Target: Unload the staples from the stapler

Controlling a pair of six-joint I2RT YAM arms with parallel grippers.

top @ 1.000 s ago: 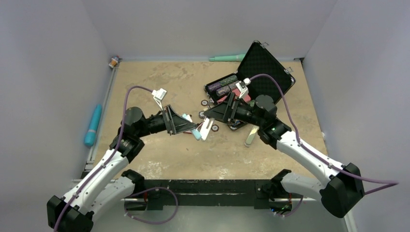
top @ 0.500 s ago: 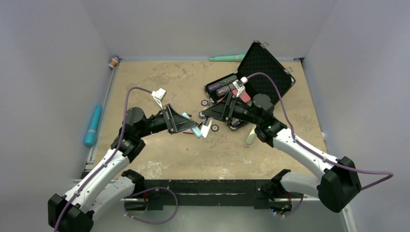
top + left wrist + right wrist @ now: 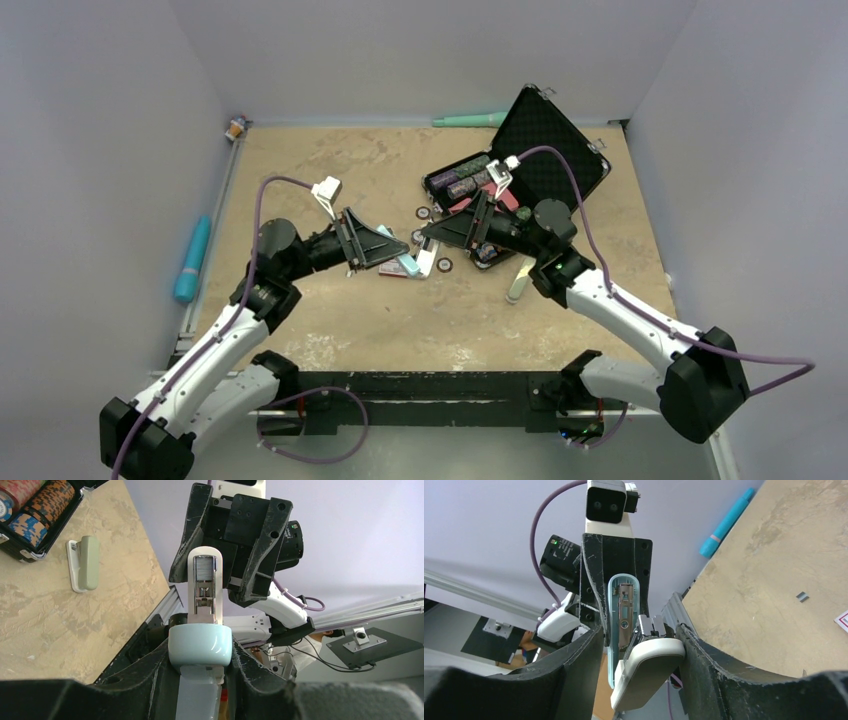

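One camera hangs high behind the arm bases and looks down on the whole desk. The other two ride the wrists, up close. The one on the left end effector faces the right arm, and the one on the right end effector faces the left arm. All three catch the stapler held between them.

Top view: small light-blue plastic stapler is mostly covered by left gripper and right gripper; channel contents too small to read. Left wrist: its rear is cut off at the bottom edge. Ridged block in the channel could be staples or pusher, can't tell. Open black chip case sits partly behind the right arm.
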